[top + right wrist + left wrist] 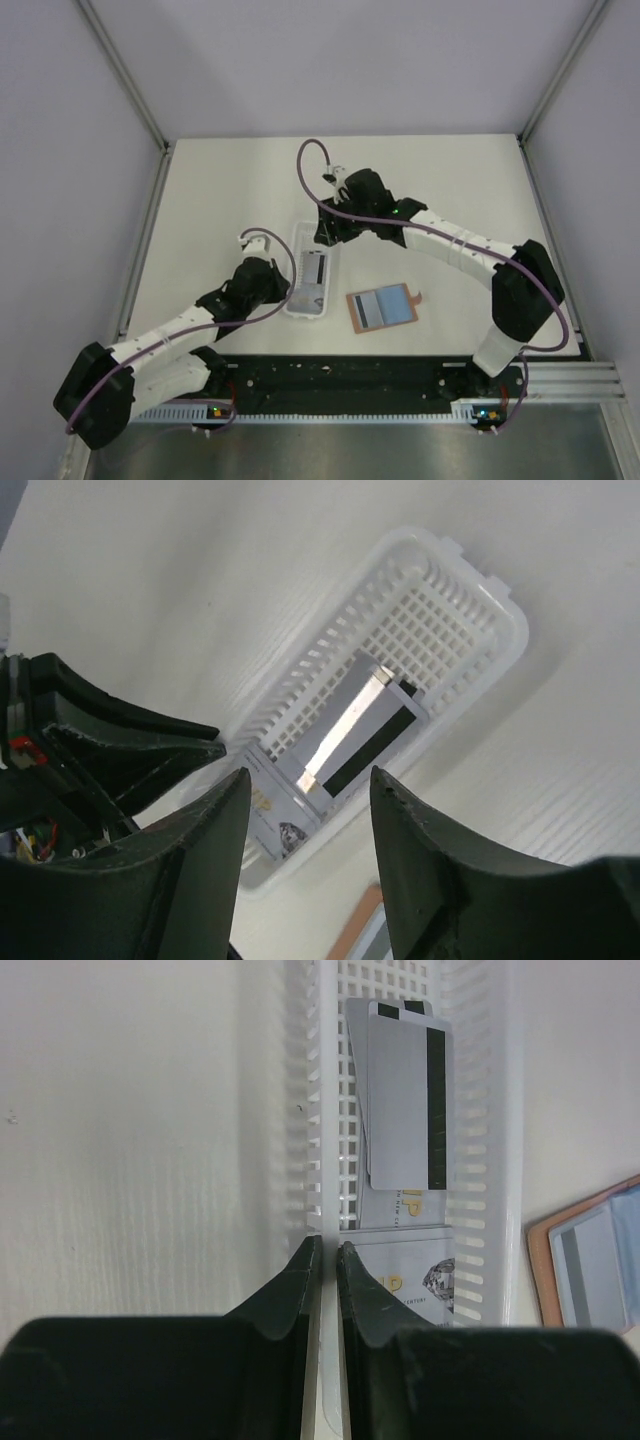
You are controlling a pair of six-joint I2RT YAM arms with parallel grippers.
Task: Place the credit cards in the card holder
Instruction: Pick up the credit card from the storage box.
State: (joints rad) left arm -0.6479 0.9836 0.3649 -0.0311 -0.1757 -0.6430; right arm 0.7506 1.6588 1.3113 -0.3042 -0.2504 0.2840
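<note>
Because the cards (405,1100) are thin, light, stiff and glossy, they will be awkward to lift from a flat surface. They give a finger nothing to get under and will slide rather than bend. A small fanned stack of them, grey with a dark stripe, lies flat on the slotted floor of the white tray (293,262). A printed card lies under it toward the near end.

The left gripper (328,1250) is closed to a narrow slit on the tray's left wall at that near end. It appears to be bracing the tray and has no card. The right gripper (309,777) hangs over the tray with its jaws half open and nothing between them. The stack shows in the gap below.

The wallet (382,308) lies open on the table (460,190), just to the right of the tray and apart from it. Its pale inside faces up, and what looks like one striped card is already on it.

The best hold is probably across the top card's two long edges, or on the corner that juts past the stack. One finger should tip the card up against the tray wall before the jaws close. A light squeeze should do, but a hold set off-centre may let the card pivot or slip out.
</note>
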